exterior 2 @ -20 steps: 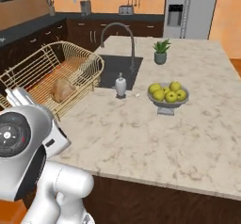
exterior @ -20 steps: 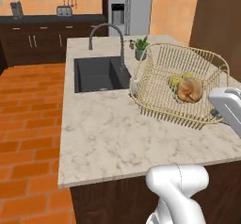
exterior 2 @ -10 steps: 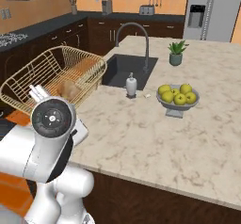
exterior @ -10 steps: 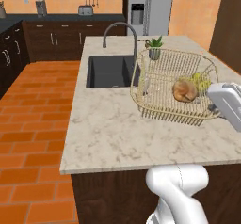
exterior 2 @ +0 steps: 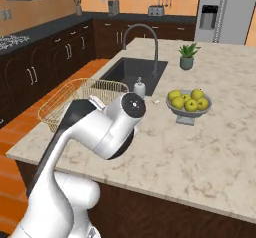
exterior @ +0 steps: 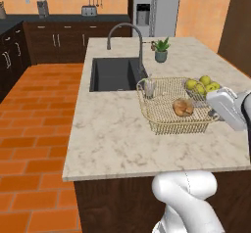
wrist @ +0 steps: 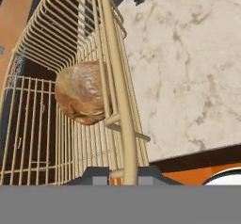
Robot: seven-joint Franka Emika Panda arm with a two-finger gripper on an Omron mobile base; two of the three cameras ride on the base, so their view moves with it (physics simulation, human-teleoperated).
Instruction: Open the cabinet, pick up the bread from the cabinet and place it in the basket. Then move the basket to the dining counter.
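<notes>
Landmark: the sink (exterior: pixel 116 73), sunk in the dining counter (exterior: pixel 112 139), the table that has to receive the load.
Basket: the basket (exterior: pixel 166 110) is seen in the left base view in front of the sink's near right corner, over the beige top. I cannot tell from these views whether it rests on the marble or hangs just above it.
Bread: the bread (wrist: pixel 81 99) lies inside the basket against the side wall nearest the claw, probably because the basket is carried by that side and the roll has settled toward it.
Claw: the claw (wrist: pixel 124 173) is narrow, its two tips pinching the basket's top rim wire, which runs straight up between them in the hand view. A grip on the rim lets the arm carry basket and bread together.
Arm: in the right base view the white arm (exterior 2: pixel 107 127) reaches across the near left part of the table, on the sink's near side, partly covering the basket.
Neighbours: the soap bottle (exterior 2: pixel 139 89) stands at the sink's front edge; the fruit bowl (exterior 2: pixel 189 104) of apples sits to the sink's right, beyond the basket.
Stage: judged late, with bread loaded and the basket over the dining counter; setting down and letting go appear to remain.
</notes>
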